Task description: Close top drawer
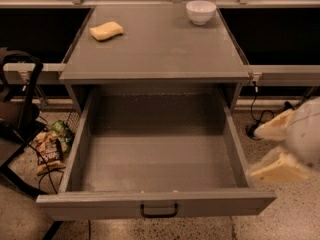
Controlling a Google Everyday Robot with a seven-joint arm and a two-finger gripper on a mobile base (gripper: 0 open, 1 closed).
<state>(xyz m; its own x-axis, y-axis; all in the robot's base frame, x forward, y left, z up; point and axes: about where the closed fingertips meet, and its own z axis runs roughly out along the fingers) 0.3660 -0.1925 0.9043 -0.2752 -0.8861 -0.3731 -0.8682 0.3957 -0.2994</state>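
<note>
The top drawer is pulled all the way out of the grey cabinet and its deep grey box is empty. Its flat front panel faces me at the bottom of the view, with a small black bar handle at its centre. The two lower drawers are hidden beneath it. My gripper hangs at the right, just outside the drawer's right wall near its front corner. Its two cream fingers are spread apart and hold nothing. It does not touch the drawer.
On the cabinet top lie a yellow sponge and a white bowl. Snack bags lie on the floor at the left, next to a black frame. Cables hang at the right.
</note>
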